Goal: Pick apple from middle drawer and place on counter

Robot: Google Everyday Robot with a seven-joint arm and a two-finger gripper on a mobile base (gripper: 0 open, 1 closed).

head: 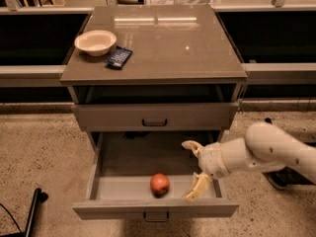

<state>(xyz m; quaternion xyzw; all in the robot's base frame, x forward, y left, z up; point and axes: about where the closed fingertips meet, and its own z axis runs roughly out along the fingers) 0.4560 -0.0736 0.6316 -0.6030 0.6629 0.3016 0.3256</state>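
Observation:
The apple point(159, 183), small and red-orange, lies in the open middle drawer point(155, 209) near its front wall, about the middle. My gripper point(193, 168) is open, with one cream finger up at the drawer's right side and the other down near the front right corner. It is to the right of the apple, not touching it. The white arm reaches in from the right. The counter point(163, 43) is the glossy grey-brown top above.
A cream bowl point(95, 42) and a dark flat packet point(119, 57) sit on the counter's left part. A shut grey drawer front with a handle point(154, 116) is just above the open drawer. A dark object point(32, 209) lies on the speckled floor at the left.

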